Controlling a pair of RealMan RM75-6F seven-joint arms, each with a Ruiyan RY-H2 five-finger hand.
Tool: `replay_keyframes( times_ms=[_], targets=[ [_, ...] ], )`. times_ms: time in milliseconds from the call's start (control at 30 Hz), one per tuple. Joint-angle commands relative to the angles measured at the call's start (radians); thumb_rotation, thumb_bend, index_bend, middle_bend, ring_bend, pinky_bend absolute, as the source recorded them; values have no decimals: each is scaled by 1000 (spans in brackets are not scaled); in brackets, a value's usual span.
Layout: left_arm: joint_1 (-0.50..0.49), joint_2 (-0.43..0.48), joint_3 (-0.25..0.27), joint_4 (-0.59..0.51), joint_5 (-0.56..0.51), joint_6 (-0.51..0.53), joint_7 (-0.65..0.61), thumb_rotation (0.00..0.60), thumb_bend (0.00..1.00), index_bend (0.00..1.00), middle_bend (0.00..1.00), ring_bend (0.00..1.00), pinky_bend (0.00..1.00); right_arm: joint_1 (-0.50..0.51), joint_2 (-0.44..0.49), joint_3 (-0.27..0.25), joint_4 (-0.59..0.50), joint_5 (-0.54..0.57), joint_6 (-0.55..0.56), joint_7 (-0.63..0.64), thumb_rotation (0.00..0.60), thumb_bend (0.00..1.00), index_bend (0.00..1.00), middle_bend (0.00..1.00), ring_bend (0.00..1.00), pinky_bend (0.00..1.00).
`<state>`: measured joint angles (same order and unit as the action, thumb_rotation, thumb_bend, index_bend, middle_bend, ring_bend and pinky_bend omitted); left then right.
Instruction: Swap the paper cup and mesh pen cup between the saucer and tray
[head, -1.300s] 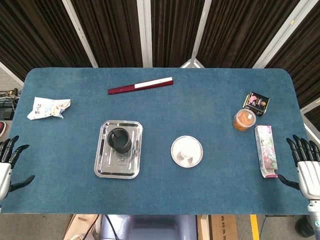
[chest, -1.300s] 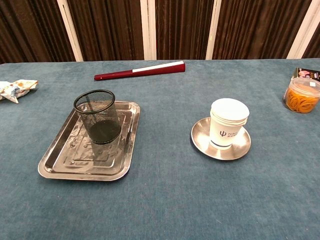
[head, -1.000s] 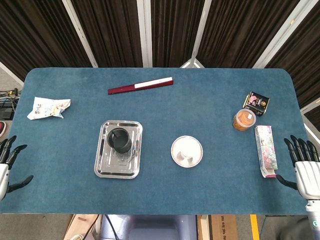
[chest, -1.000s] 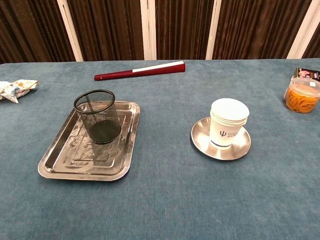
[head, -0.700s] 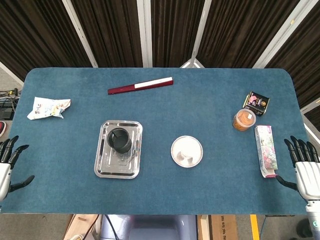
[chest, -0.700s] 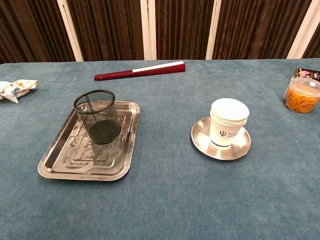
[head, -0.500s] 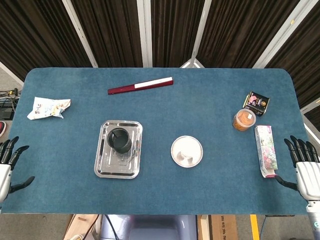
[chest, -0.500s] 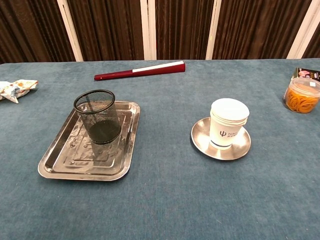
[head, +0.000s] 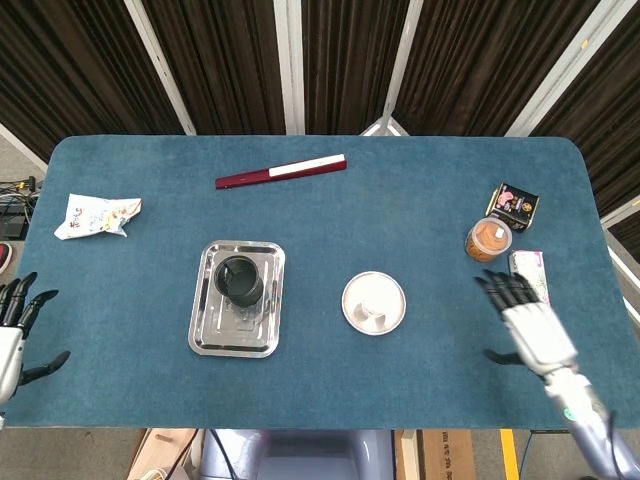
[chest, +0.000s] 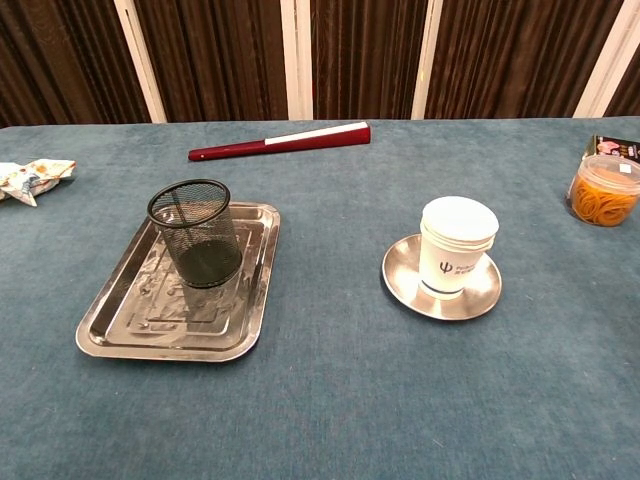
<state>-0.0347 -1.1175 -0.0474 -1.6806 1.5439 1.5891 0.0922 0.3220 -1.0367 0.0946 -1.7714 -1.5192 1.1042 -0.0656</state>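
A black mesh pen cup stands upright on the steel tray, left of centre. A white paper cup stands on the round metal saucer to its right. My right hand hovers over the table right of the saucer, fingers spread, holding nothing. My left hand stays off the table's left front edge, fingers apart and empty. Neither hand shows in the chest view.
A red and white folded fan lies at the back. A crumpled wrapper sits far left. A jar of rubber bands, a small dark box and a flowered box are at the right.
My right hand has swung in from beyond the table's right edge to over the table, toward the saucer. It now covers part of the flowered box. The left hand has stayed put.
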Motion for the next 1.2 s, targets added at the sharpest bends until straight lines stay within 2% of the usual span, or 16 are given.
replay_keyframes(
  times_ms=[33, 233, 433, 567, 733, 900, 1200],
  targets=[
    [3, 3, -7, 4, -9, 6, -6, 600, 155, 199, 0, 0, 9, 134, -54, 55, -71, 108, -153, -106, 600, 0, 0, 0, 0, 0],
    [-5, 7, -20, 10, -45, -17, -27, 600, 155, 199, 0, 0, 9, 275, -172, 115, -29, 289, -274, -211, 600, 0, 0, 0, 0, 0],
    [-6, 5, -28, 13, -60, -17, -21, 600, 155, 199, 0, 0, 9, 333, -210, 114, -16, 387, -299, -277, 600, 0, 0, 0, 16, 0],
    [-6, 2, -28, 11, -63, -19, -15, 600, 155, 199, 0, 0, 9, 365, -242, 108, 13, 418, -297, -304, 600, 0, 21, 58, 109, 0],
    [-5, -1, -29, 8, -64, -16, -4, 600, 155, 199, 0, 0, 9, 383, -273, 96, 38, 426, -274, -319, 600, 0, 110, 161, 219, 29],
    [-3, -2, -28, 6, -66, -15, 1, 600, 155, 199, 0, 0, 9, 392, -288, 88, 54, 427, -263, -318, 600, 0, 213, 274, 331, 113],
    [4, 1, -27, -2, -63, -3, 2, 600, 155, 199, 0, 0, 9, 412, -336, 80, 89, 414, -240, -300, 600, 0, 465, 391, 432, 185]
  ],
)
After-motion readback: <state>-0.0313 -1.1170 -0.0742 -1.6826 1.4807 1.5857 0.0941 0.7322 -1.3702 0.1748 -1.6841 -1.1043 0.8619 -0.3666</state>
